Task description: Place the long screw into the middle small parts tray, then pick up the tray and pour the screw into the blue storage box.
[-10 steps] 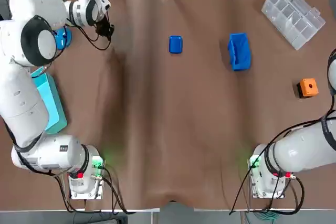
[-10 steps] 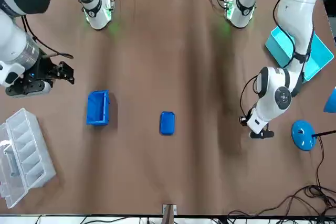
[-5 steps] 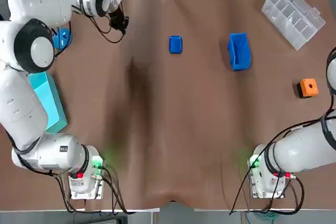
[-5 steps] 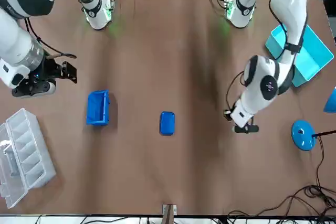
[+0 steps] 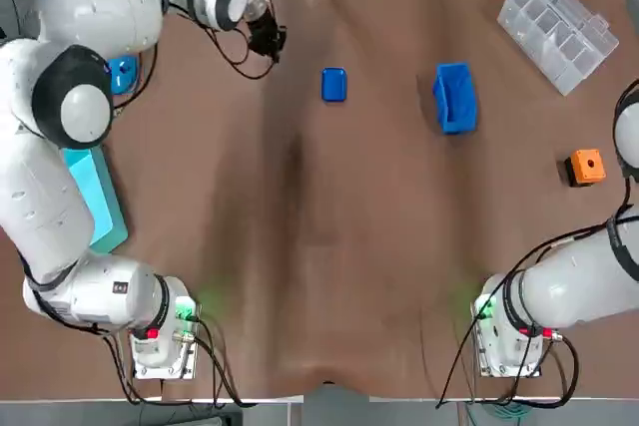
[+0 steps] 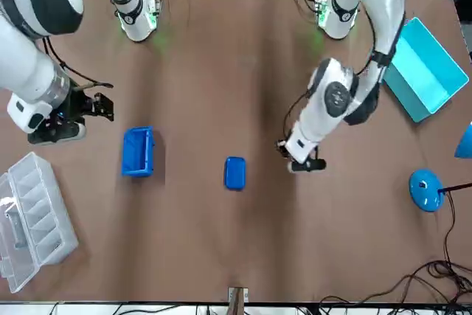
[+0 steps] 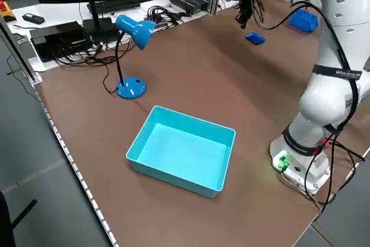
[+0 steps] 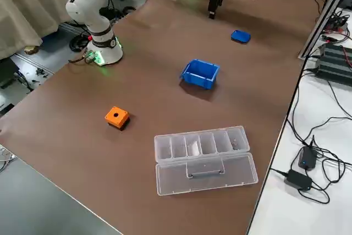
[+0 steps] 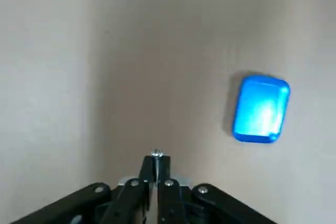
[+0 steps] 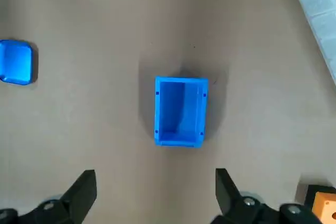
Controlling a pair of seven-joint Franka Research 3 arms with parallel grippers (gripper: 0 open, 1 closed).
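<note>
Left end effector (image 9: 156, 166) pinches the long screw (image 9: 156, 155) near the small tray (image 9: 261, 108); right end effector (image 10: 155, 181) gapes wide.

The counter (image 8: 165, 37) carries several loose items. A blue storage box (image 8: 200, 74) stands upright mid-counter. A small blue tray (image 8: 240, 36) lies apart beyond it. An orange block (image 8: 116, 116) sits toward the camera-side edge. A clear compartment case (image 8: 203, 152), lid open, lies at the edge beside the cables (image 8: 308, 158).

open gap betw small tray (image 5: 333, 85), blue box (image 5: 454, 97)
</note>
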